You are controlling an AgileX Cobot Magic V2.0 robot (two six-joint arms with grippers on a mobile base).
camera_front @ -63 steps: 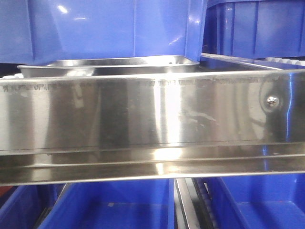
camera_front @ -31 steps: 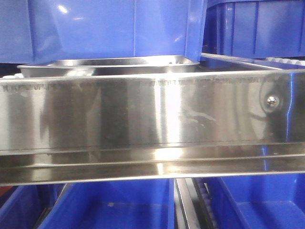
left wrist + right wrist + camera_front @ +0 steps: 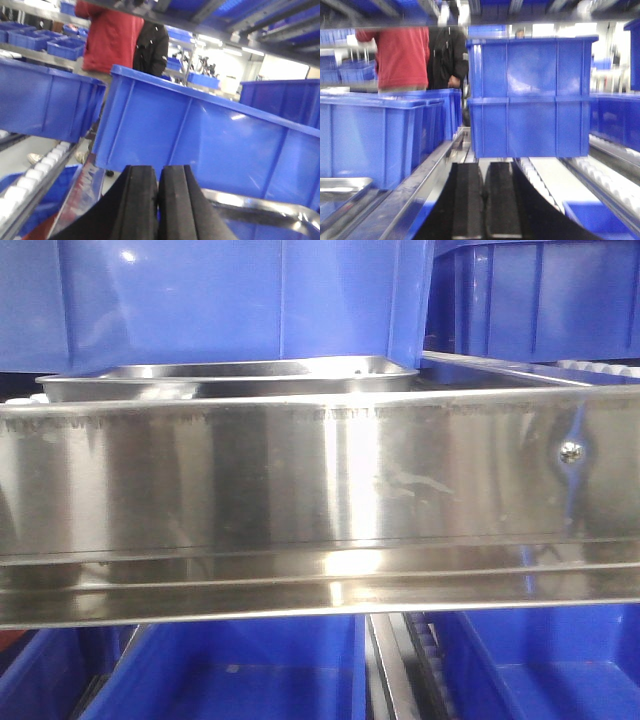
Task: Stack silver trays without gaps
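In the front view a silver tray (image 3: 230, 378) lies on the shelf behind the steel rail, under a blue bin; neither gripper shows there. My left gripper (image 3: 158, 172) is shut, its black fingers (image 3: 140, 200) pressed together with nothing between them. It points at a blue bin, and a shiny silver tray rim (image 3: 260, 204) lies just to its right. My right gripper (image 3: 483, 167) is also shut and empty, hovering over the shelf lane. A silver tray corner (image 3: 340, 186) shows at the lower left of the right wrist view, apart from the gripper.
A long steel shelf rail (image 3: 320, 480) with a screw (image 3: 570, 452) spans the front view. Blue bins (image 3: 200, 135) (image 3: 530, 100) stand close ahead of both grippers. Roller tracks (image 3: 35, 175) run along the shelves. Two people (image 3: 402, 50) stand behind the racks.
Reflections on the steel rail have shifted slightly near the screw. The tray behind the rail has not moved.
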